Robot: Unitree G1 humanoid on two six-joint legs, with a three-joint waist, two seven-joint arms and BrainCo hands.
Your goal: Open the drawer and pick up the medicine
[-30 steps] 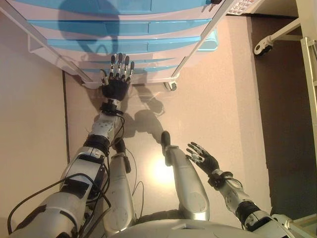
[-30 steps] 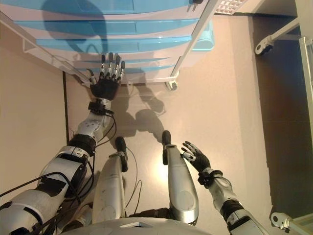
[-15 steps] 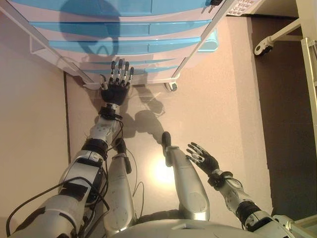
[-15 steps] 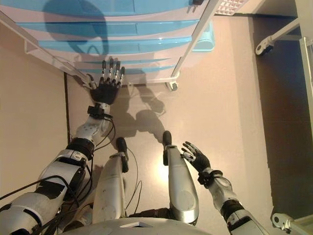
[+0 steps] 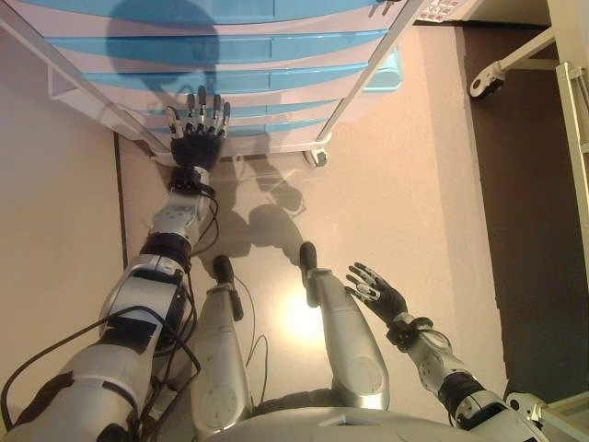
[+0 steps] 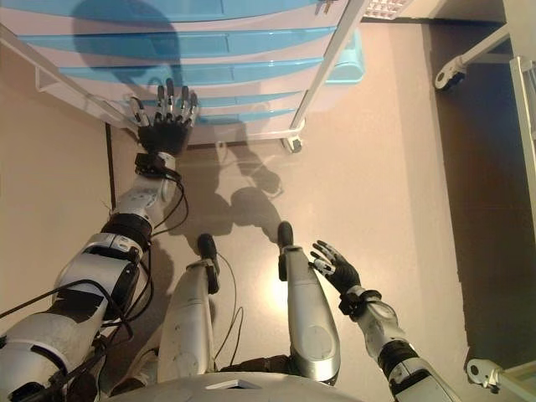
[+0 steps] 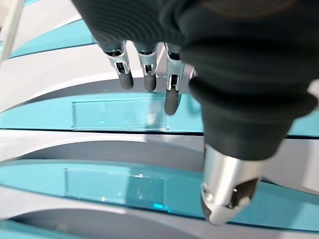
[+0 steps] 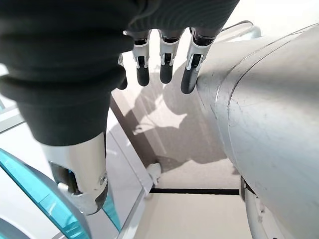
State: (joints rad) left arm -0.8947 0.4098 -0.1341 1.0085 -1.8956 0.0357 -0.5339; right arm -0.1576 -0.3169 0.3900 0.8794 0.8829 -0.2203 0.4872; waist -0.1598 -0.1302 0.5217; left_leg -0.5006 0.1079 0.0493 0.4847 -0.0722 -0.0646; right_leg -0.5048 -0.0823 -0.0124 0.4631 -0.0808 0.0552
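A white drawer unit point(image 5: 230, 46) with several shut blue see-through drawers stands at the far side of the floor. My left hand point(image 5: 198, 138) is open, its fingers straight, reaching onto the lower drawer fronts near the unit's left side. In the left wrist view its fingertips point(image 7: 147, 79) lie just over a blue drawer front point(image 7: 114, 115) with a clear handle plate. My right hand point(image 5: 375, 290) is open and empty, low at my right side. No medicine shows in any view.
The unit stands on small casters point(image 5: 316, 158). A white wheeled frame point(image 5: 488, 83) and a white upright point(image 5: 575, 110) stand over a dark floor strip at the right. A black line point(image 5: 120, 212) runs along the floor at the left.
My left hand has moved to the left and a little farther along the lower drawer fronts, still open. The drawers stay shut. My right hand has not moved.
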